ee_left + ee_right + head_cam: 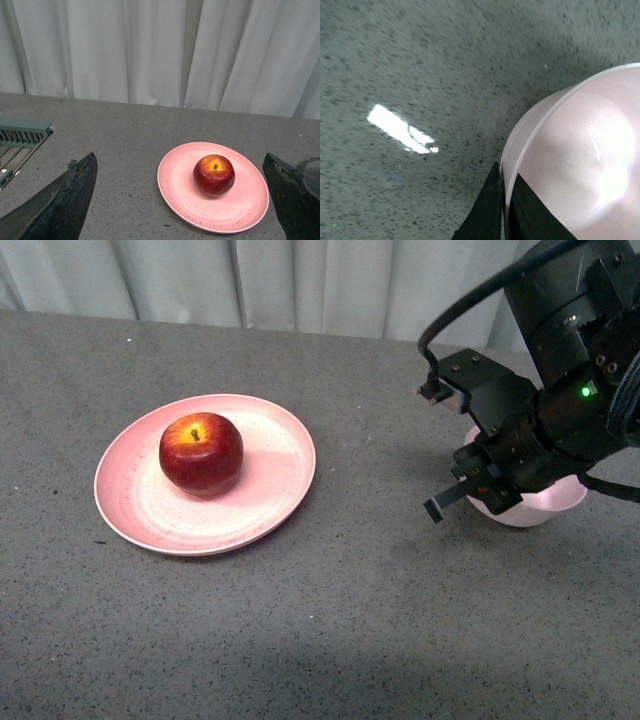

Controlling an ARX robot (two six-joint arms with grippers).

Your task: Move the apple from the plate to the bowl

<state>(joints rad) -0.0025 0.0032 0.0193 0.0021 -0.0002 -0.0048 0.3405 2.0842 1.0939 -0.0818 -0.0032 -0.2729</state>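
The dark-red apple [201,453] sits on the wide salmon-pink plate [130,502] at the left of the table; the left wrist view shows the same apple [214,175] and plate [175,180] ahead, between the spread fingers [75,195] of my open left gripper [182,202], which is well short of them. At the right, my right gripper [497,492] is shut on the rim of the pale-pink bowl [545,505]. Up close, the right gripper [505,210] pinches the bowl [580,170] wall, one finger outside and one inside. The bowl is empty.
A grey speckled tabletop [330,620] lies under everything, with a white curtain [300,280] behind. A grey slatted rack [20,137] edges into the left wrist view. The right arm's black body [570,370] covers most of the bowl.
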